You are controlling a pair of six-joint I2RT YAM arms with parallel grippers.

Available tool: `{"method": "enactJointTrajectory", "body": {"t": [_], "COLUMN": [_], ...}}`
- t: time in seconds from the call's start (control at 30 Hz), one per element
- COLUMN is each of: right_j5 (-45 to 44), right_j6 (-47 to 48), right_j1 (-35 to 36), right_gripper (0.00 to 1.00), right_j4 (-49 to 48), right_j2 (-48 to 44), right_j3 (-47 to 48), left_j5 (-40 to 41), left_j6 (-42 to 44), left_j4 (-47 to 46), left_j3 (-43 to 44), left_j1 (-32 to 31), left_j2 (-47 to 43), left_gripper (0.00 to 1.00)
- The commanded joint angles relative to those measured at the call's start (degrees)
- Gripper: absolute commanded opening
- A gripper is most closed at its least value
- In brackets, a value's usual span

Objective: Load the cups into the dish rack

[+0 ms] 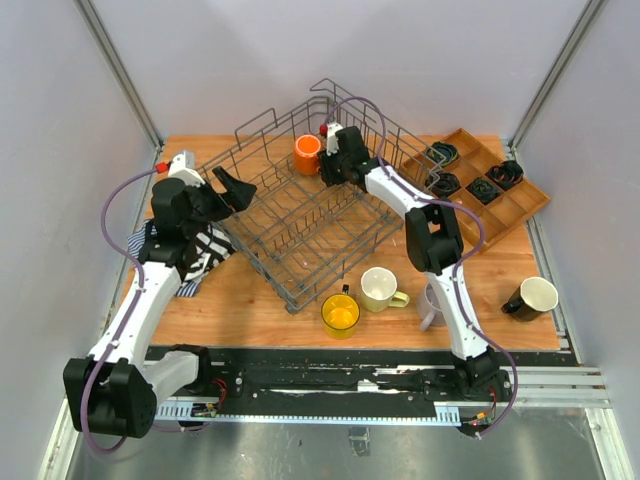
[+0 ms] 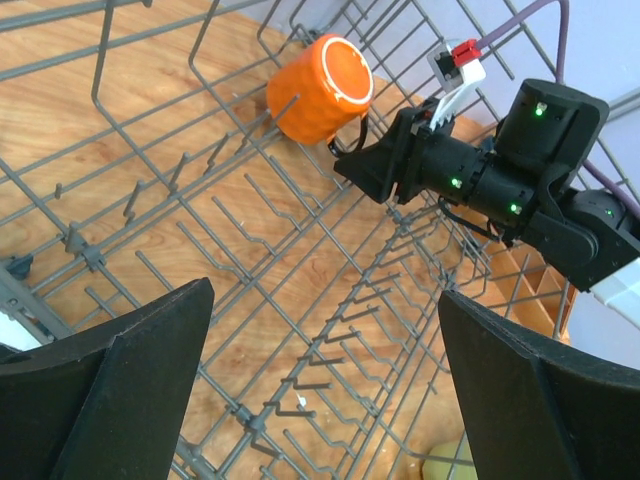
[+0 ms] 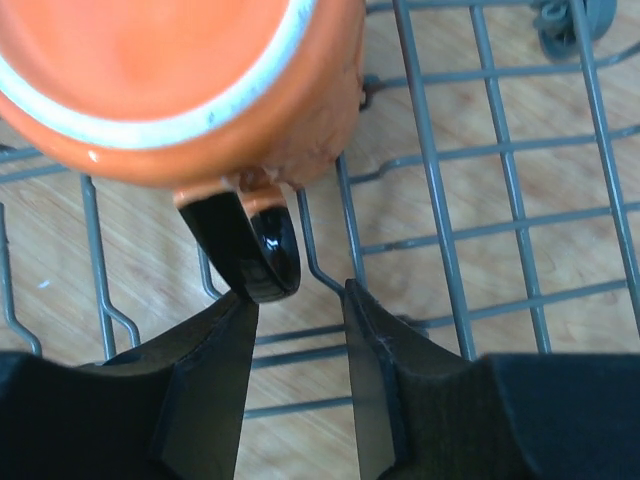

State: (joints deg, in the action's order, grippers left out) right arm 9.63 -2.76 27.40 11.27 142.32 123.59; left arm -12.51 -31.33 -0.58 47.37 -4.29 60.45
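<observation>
The orange mug [image 1: 307,153] lies tilted among the tines at the far corner of the grey wire dish rack [image 1: 291,302]. My right gripper [image 1: 335,166] is right beside it, slightly open; in the right wrist view its fingertips [image 3: 298,300] sit just below the mug's black handle [image 3: 248,248], with nothing between them. My left gripper [image 1: 236,188] is wide open and empty over the rack's left edge. The yellow mug [image 1: 340,313], cream mug [image 1: 380,288] and black mug [image 1: 530,297] stand on the table in front of the rack. The lavender mug [image 1: 431,305] is partly hidden by my right arm.
A brown wooden compartment tray [image 1: 505,210] with black coils lies at the back right. A striped cloth [image 1: 205,252] lies under my left arm, left of the rack. In the left wrist view the orange mug [image 2: 320,88] and right gripper [image 2: 372,168] are at the rack's far side.
</observation>
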Motion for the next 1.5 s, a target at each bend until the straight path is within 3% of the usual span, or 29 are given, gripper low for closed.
{"method": "enactJointTrajectory", "body": {"t": [0.0,0.17,0.3,0.4,0.53,0.73,0.9,0.97,1.13,1.3,1.47], "right_j5": [-2.8,-2.4,-2.3,-2.3,0.4,0.6,4.3,4.0,-2.7,-7.0,-8.4], "right_j6": [2.2,2.3,2.8,2.6,0.7,-4.4,-15.2,-15.3,-16.2,-16.3,-16.4], "right_j1": [-0.7,-0.8,-0.8,-0.8,-0.8,-0.9,-2.1,-2.0,-0.8,-0.7,-0.7], "right_gripper": [0.43,0.57,0.73,1.0,0.98,0.98,0.98,0.98,0.99,0.99,0.98], "right_j4": [0.7,-1.8,-2.5,-2.6,-1.9,2.8,18.2,21.8,18.5,22.1,24.2], "right_j2": [-5.0,-10.3,-15.2,-18.9,-23.8,-31.9,-35.8,-39.0,-53.8,-63.4,-68.9], "right_j3": [-2.3,-7.3,-11.0,-13.4,-16.6,-18.7,-15.7,-17.3,-31.7,-37.6,-41.7], "left_j5": [-3.0,-5.7,-2.2,0.3,3.6,5.3,6.4,7.8,13.5,16.3,27.2], "left_j6": [1.2,1.4,4.1,3.7,2.8,-3.0,-8.6,-11.3,-18.8,-23.6,-28.4], "left_j4": [2.7,6.5,12.8,16.8,22.9,30.8,38.4,40.3,45.1,45.7,41.0], "left_j3": [1.1,1.0,3.6,4.9,6.0,5.2,5.0,4.4,3.3,3.0,2.7], "left_j1": [0.4,0.0,-5.5,-10.0,-14.9,-17.6,-22.4,-26.6,-35.8,-42.8,-58.1], "left_j2": [-2.1,-3.6,-4.5,-4.9,-6.4,-12.0,-15.8,-17.5,-21.8,-22.1,-15.9], "left_gripper": [1.0,1.0,1.0,1.0,0.97,0.88,0.84,0.83,0.79,0.71,0.7]}}
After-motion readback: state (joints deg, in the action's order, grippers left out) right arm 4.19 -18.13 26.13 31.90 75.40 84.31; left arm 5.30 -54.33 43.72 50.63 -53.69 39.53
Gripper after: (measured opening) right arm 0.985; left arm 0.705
